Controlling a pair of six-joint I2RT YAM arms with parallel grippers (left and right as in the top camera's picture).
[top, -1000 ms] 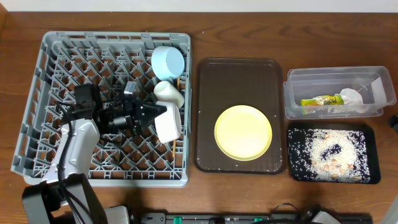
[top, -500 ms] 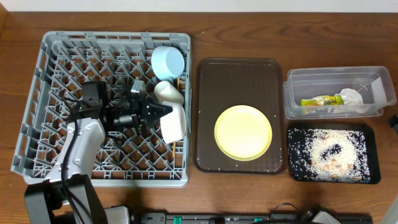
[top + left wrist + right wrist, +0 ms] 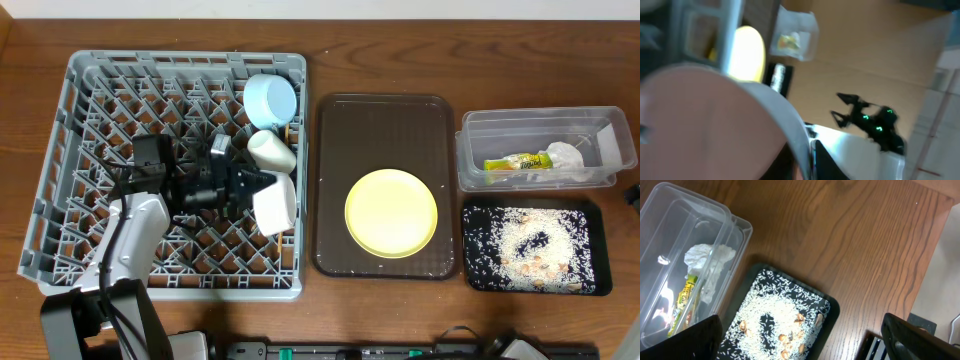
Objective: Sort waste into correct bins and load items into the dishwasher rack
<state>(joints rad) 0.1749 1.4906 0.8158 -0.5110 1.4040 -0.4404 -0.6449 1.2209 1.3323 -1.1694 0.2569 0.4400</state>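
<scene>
The grey dishwasher rack (image 3: 60, 180) fills the left of the table. Inside it lie a light-blue bowl (image 3: 270, 98), a white cup (image 3: 272, 150) and a second white cup (image 3: 275, 205) on its side. My left gripper (image 3: 258, 182) reaches to that second cup. In the blurred left wrist view the cup's rim (image 3: 790, 120) stands between the fingers (image 3: 832, 165), and I cannot see whether they still press it. The yellow plate (image 3: 391, 212) lies on the brown tray (image 3: 340, 120). My right gripper (image 3: 800, 345) hangs open over the black tray (image 3: 827, 307) of rice.
A clear tub (image 3: 480, 125) at the right holds a yellow-green wrapper (image 3: 518, 161) and a crumpled napkin (image 3: 566, 156). The black tray (image 3: 590, 212) with rice scraps (image 3: 530, 245) lies just in front of it. Bare wood runs along the table's far edge.
The left gripper carried the white cup right, up against the other cup; the cup has since settled lower in the rack. The right arm has not moved.
</scene>
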